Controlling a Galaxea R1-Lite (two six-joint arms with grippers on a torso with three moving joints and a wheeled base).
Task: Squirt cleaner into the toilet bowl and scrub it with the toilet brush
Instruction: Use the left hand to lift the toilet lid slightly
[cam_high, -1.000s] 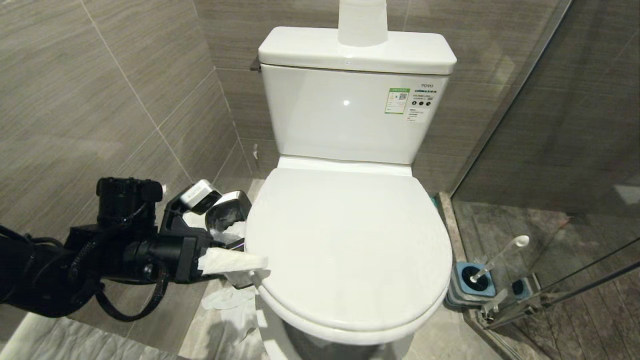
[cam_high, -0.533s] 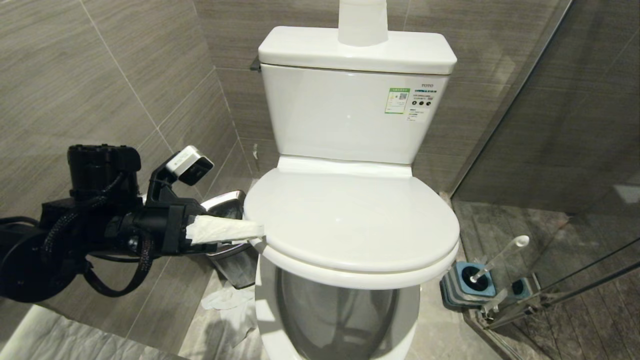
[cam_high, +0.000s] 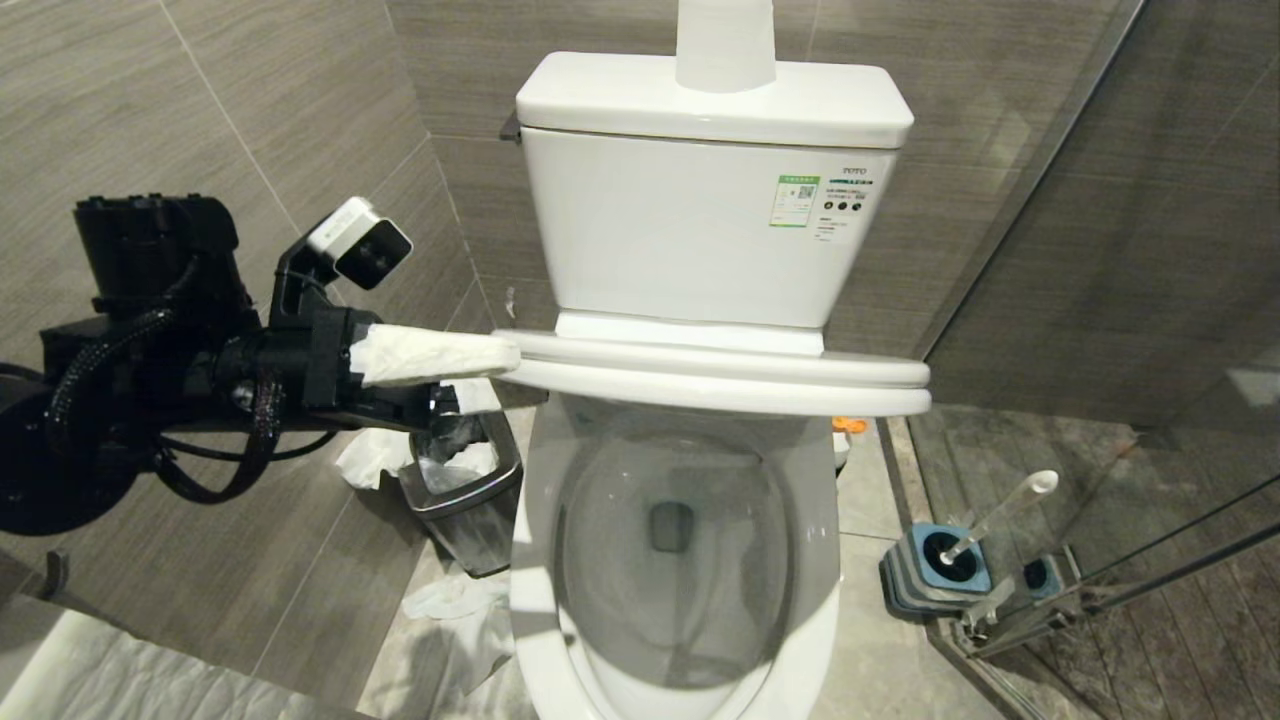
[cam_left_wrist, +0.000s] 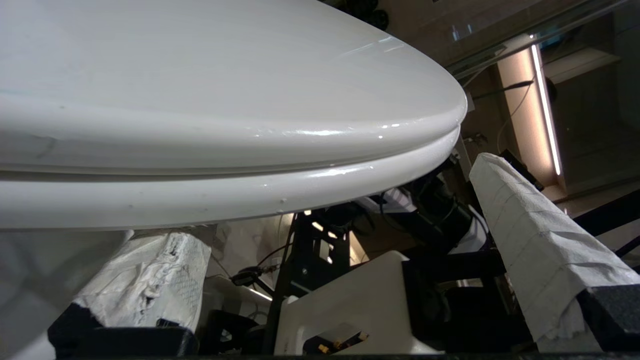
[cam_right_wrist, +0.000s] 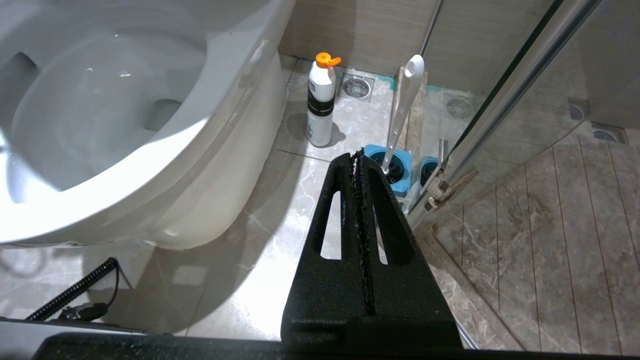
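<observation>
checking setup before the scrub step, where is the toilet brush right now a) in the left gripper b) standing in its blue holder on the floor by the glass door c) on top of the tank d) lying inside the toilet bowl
b, the toilet brush stands with its head down in the blue holder on the floor beside the glass door, untouched by either gripper.

Toilet bowl (cam_high: 680, 560) open beneath half-raised lid (cam_high: 720, 375).
</observation>
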